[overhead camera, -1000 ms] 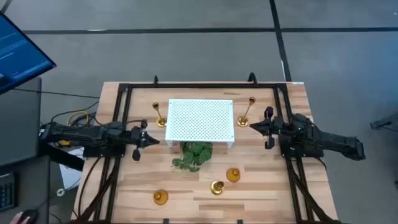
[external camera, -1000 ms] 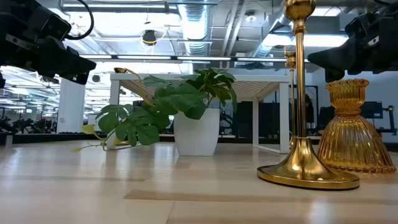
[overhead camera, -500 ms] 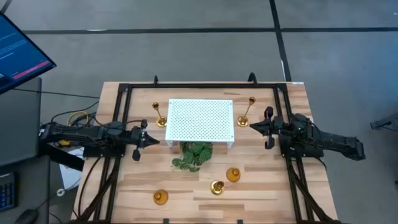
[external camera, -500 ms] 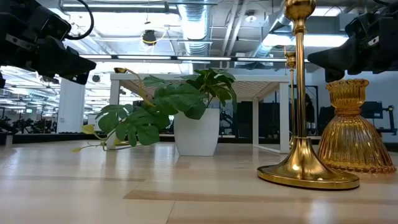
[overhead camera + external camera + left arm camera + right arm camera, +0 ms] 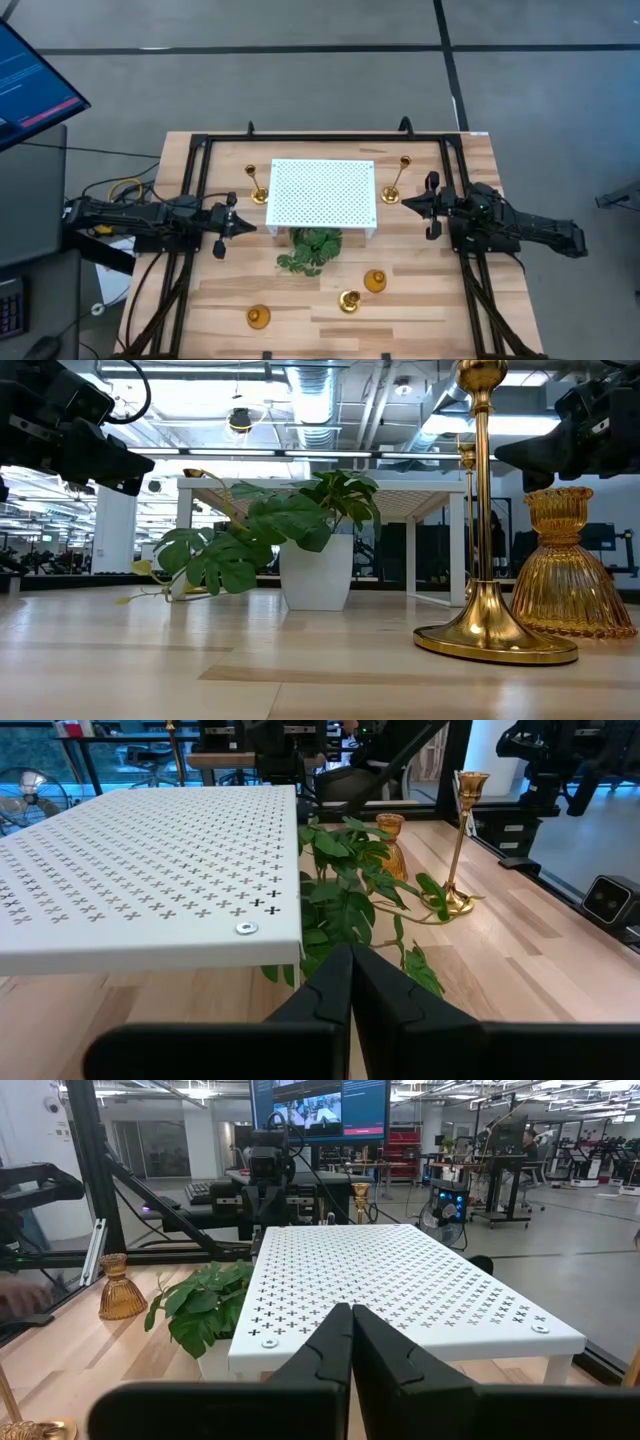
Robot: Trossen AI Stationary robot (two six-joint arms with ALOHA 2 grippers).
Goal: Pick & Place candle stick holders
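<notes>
Tall candle stick holder (image 5: 397, 181) just beside closed right end effector (image 5: 408, 203).

A platform (image 5: 323, 194) stands at the table's (image 5: 430, 310) centre. Tall candle holders stand beside it at 9 (image 5: 258, 186) and 3 o'clock (image 5: 397, 179). A plant (image 5: 311, 250) sits at its 6 o'clock. Farther toward 6, three holders stand: one at 7 (image 5: 259, 318), two close together at 5 (image 5: 349, 300) (image 5: 375, 281).

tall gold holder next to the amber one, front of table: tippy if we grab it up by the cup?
Probably. The tall candle holder has a long thin stem over a modest round base, so a high push likely tips it. Its polished surface looks slippery. It stands close beside the amber holder, so it could knock that.
</notes>
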